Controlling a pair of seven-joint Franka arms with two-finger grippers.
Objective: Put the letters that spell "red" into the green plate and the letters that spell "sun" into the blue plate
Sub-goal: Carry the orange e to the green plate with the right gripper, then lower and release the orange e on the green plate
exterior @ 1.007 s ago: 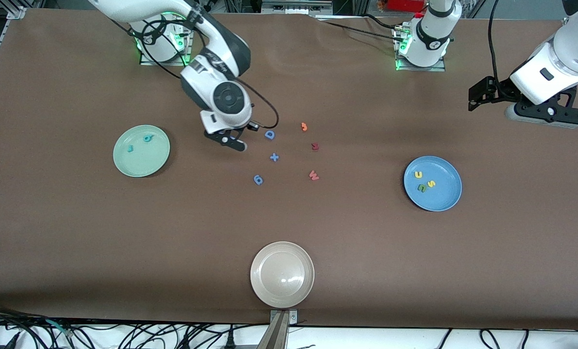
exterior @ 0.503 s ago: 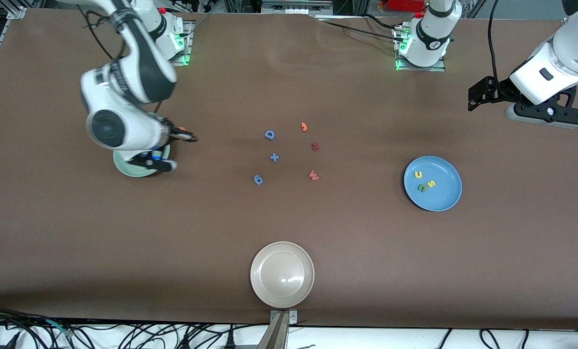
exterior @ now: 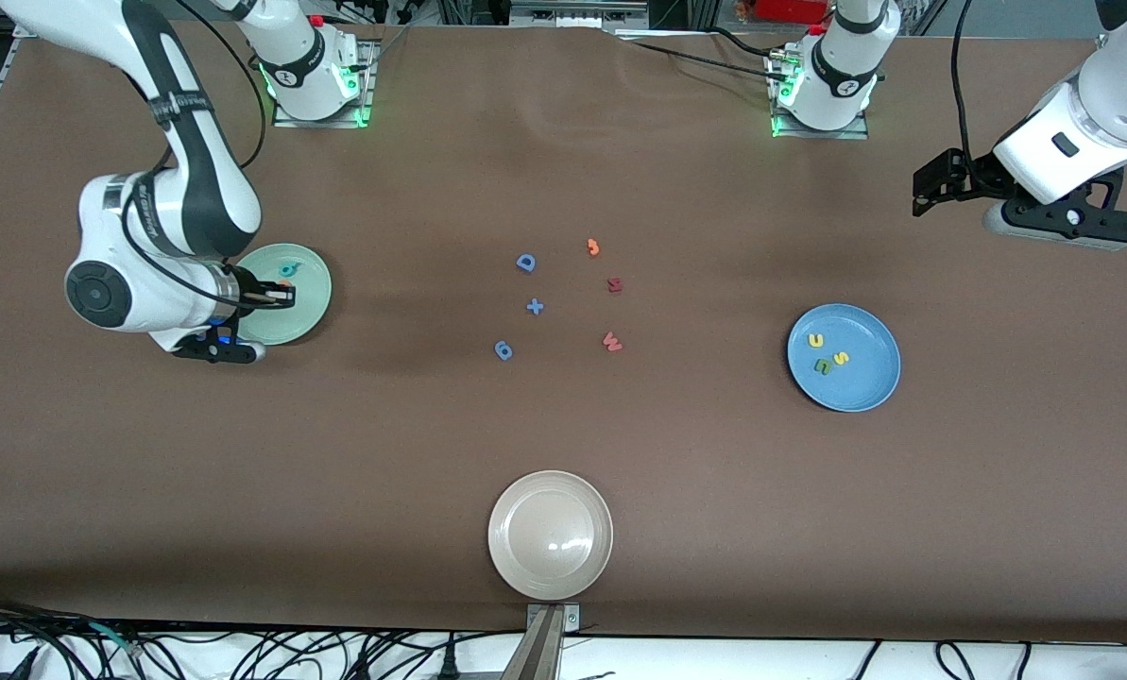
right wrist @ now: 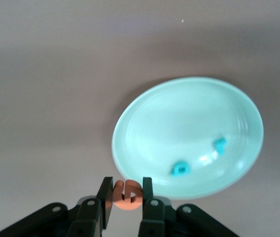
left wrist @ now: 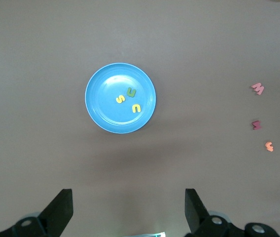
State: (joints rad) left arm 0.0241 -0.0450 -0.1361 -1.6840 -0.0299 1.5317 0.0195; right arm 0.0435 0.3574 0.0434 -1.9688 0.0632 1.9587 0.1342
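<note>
The orange "e" sits clamped between the jaws of the right gripper, one finger pressed to each side of it. In the right wrist view the letter hangs at the edge of the green plate, about over the rim. Two teal letters lie inside that plate: the "d" and the "r", close together but apart. In the front view the right gripper points sideways over the plate, and the arm's forearm and wrist bend down from its base and hang over the desk at the right arm's end; the arm covers part of the plate.

The blue plate lies toward the left arm's end of the desk and holds the yellow "u", the green "n" and the yellow "s" in a tight cluster. The left gripper waits high over the desk with its jaws spread wide and nothing between them.

In the middle of the desk lie a blue "D", a blue plus sign, a blue piece that may be a "6", an orange hooked piece, a dark red piece and a red "W". A beige plate stands nearest the front camera.
</note>
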